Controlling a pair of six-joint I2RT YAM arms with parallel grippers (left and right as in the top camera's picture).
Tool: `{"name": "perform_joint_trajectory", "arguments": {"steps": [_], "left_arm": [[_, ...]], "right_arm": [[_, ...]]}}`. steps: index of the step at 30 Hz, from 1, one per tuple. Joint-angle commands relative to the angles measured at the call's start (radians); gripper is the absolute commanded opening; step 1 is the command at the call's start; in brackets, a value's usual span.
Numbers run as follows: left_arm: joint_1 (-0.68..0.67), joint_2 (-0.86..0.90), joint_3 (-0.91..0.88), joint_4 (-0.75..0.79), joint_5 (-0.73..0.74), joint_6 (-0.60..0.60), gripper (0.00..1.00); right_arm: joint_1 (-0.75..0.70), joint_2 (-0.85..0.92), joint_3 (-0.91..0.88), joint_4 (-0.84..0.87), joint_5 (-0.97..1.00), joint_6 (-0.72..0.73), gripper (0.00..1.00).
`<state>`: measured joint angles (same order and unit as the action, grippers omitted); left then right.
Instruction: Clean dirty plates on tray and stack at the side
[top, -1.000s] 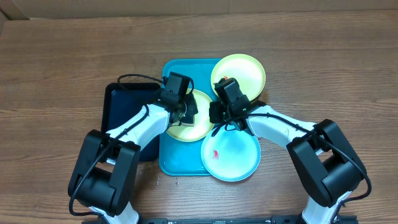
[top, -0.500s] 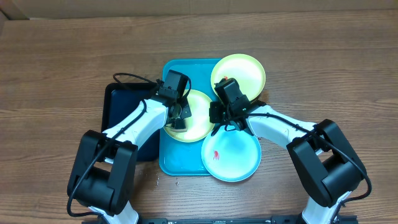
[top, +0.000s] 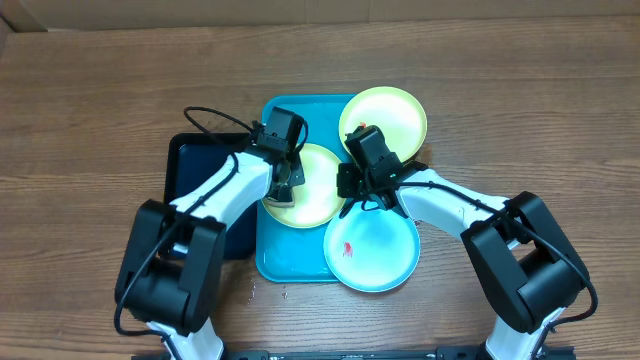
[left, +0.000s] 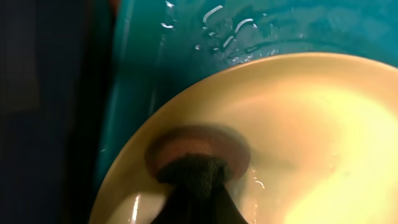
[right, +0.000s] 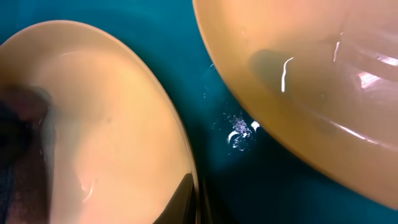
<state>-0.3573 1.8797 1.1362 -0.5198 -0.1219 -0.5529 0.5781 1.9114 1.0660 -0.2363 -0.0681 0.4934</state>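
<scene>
The left gripper (top: 284, 184), clamped on a dark pad (left: 196, 183), pressed its red-brown underside onto the lime-green plate (top: 318, 197) at the centre of the turquoise tray (top: 272, 258). Small firm strokes there seemed best, with the right gripper (top: 346, 184), whose jaws were shut, at the plate's right rim to steady it.

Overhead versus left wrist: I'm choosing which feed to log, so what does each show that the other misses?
Only overhead: the left arm, right arm, light-blue plate, far green plate and wooden table. Only left wrist: a dark tip on the middle green plate, ringed by the held pad's brownish base. Both: that plate, the black tray and the turquoise tray.
</scene>
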Motion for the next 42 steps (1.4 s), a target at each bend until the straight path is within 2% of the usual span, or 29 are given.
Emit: {"name": "perform_joint_trajectory", "arguments": {"steps": [1,7,11,20,33,42], "left_arm": [[0.003,0.051,0.014,0.005,0.098,0.022,0.04],[0.0,0.062,0.014,0.046,0.283,0.056,0.04],[-0.009,0.062,0.014,0.081,0.356,0.056,0.04],[-0.035,0.062,0.014,0.069,0.367,0.049,0.04],[-0.033,0.061,0.066,-0.154,-0.006,0.052,0.04],[-0.033,0.062,0.068,-0.179,-0.175,0.086,0.04]], "right_arm": [[0.01,0.014,0.023,0.001,0.008,0.005,0.04],[0.01,0.014,0.023,0.008,0.008,0.005,0.04],[0.01,0.014,0.023,0.011,0.008,0.006,0.04],[0.01,0.014,0.023,0.012,0.008,0.006,0.04],[0.01,0.014,0.023,0.014,0.008,0.009,0.04],[0.01,0.014,0.023,0.015,0.008,0.009,0.04]]}}
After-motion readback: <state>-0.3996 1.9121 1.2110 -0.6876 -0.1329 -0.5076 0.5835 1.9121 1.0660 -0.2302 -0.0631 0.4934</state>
